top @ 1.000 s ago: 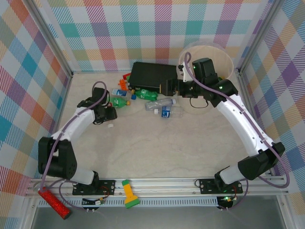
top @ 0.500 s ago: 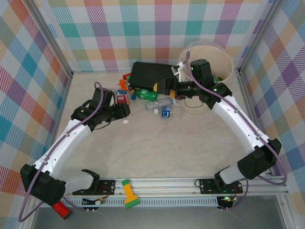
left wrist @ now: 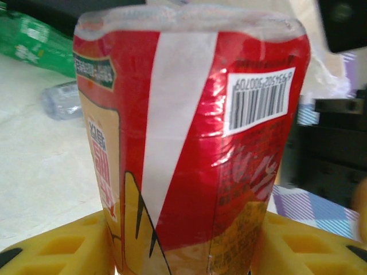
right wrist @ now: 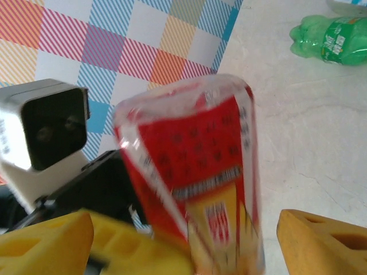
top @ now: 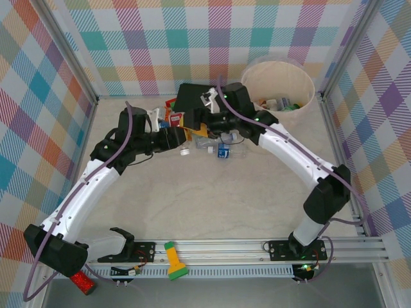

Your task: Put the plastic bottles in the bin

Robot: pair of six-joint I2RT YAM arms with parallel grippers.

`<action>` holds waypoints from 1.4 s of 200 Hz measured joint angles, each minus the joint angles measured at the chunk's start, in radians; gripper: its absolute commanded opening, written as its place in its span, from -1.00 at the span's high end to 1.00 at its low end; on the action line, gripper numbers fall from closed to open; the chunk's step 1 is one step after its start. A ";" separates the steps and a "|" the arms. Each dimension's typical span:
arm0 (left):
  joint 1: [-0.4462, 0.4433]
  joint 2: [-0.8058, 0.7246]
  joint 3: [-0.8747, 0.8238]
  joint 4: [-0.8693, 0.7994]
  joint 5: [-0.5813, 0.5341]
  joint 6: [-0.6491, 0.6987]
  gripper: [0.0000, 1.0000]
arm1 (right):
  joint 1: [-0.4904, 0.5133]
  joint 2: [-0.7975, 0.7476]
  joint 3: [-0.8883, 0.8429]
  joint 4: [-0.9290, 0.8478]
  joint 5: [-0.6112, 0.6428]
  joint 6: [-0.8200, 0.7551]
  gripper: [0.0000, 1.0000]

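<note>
Right gripper (right wrist: 183,243) has swung from the bin (top: 307,82) to straddle, spread, the red-labelled bottle (left wrist: 189,126) pinched by left gripper (left wrist: 183,246).

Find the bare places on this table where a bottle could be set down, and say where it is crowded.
Widest bare patch: the marbled tabletop between the white left arm and white right arm, up to the near metal rail. Crowded: small plastic bottles before the flat black case.
</note>
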 measured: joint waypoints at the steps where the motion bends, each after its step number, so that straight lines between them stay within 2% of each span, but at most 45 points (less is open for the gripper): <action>1: 0.000 0.000 0.000 0.000 0.002 0.000 -0.07 | 0.001 0.001 0.001 0.000 0.000 0.001 -0.66; 36: 0.000 0.000 0.001 0.004 0.087 -0.002 -0.05 | 0.030 0.039 0.026 0.036 0.017 0.032 -0.55; 69: 0.001 0.000 0.002 0.003 0.129 -0.009 -0.06 | 0.043 0.064 0.040 0.044 0.025 0.048 -0.28; 97: 0.003 -0.002 0.002 0.007 0.137 -0.021 -0.20 | 0.042 0.064 0.040 0.043 0.029 0.051 -0.20; 101: 0.003 -0.002 0.002 0.007 0.137 -0.020 -0.23 | 0.042 0.064 0.040 0.042 0.029 0.051 -0.20; 119: 0.002 -0.002 0.002 0.006 0.139 -0.024 -0.82 | 0.044 0.063 0.042 0.034 0.054 0.048 -0.20; 130: 0.002 -0.002 0.006 0.002 0.137 -0.016 -1.00 | 0.046 0.063 0.050 0.013 0.070 0.043 -0.20; 195: 0.003 -0.040 0.055 -0.066 0.023 -0.002 -0.99 | 0.011 0.062 0.195 -0.171 0.184 -0.029 -0.16; 246: 0.008 -0.101 0.071 -0.137 -0.132 0.011 -0.99 | -0.101 0.055 0.338 -0.371 0.307 -0.089 -0.15; 280: 0.009 -0.113 0.071 -0.140 -0.170 0.014 -0.99 | -0.191 0.055 0.469 -0.497 0.374 -0.137 -0.14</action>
